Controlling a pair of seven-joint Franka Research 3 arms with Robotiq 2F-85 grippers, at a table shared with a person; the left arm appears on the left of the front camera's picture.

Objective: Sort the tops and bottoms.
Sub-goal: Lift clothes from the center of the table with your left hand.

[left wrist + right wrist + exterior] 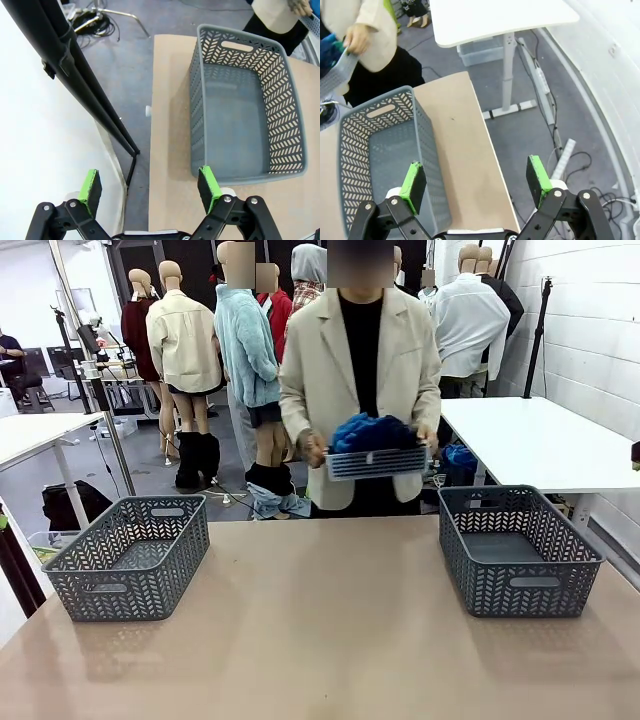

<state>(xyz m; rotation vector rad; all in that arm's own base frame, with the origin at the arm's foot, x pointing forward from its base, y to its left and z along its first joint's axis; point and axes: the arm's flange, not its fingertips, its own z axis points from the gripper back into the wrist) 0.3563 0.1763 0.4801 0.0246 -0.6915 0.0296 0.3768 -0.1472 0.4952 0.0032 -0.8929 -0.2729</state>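
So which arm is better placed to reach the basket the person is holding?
Right, marginally: the held basket of blue garments is slightly toward the right grey basket, nearer the right gripper. It and the left gripper are both open, empty.

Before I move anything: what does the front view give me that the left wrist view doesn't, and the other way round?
Front view adds: the person at the far side, holding a small grey basket heaped with blue clothes, and the right grey basket on the table, which is empty.
Left wrist view adds: the left gripper, jaws open, over the table's edge, plus a black stand and floor cables.
Shared: the left grey basket, which is empty, and the person's beige coat.
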